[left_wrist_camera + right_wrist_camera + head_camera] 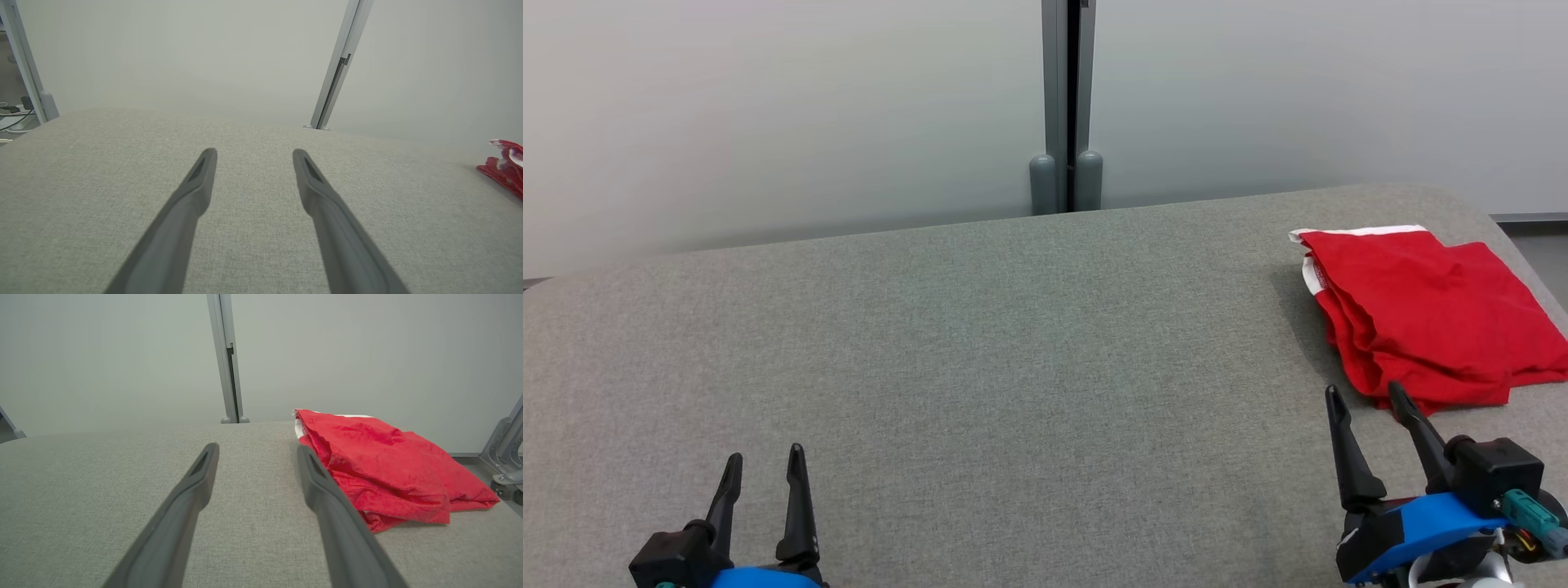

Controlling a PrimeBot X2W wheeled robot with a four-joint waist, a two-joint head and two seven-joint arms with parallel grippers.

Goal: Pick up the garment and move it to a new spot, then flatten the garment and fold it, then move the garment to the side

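**Q:** Where is the garment?

**A:** It lies on the far right part of the bench, close to the right edge. My right end effector is just in front of its near edge. I cannot tell whether one fingertip touches the cloth.

**Q:** How does it look?

**A:** It is bright red, with a white strip along the far edge and down the left corner. It is folded into a rough rectangle. The layers show as stacked edges on its left side, and the top is creased and a little lumpy. The near right corner spreads out flatter than the rest.

**Q:** And your end effectors?

**A:** Both have their fingers spread wide with nothing between them. My left end effector is low at my left, well apart from the garment, over bare grey fabric. From my left wrist, the garment is a red sliver at the far right.

**Q:** What is behind the bench?

**A:** A pale wall with a grey post at the middle.
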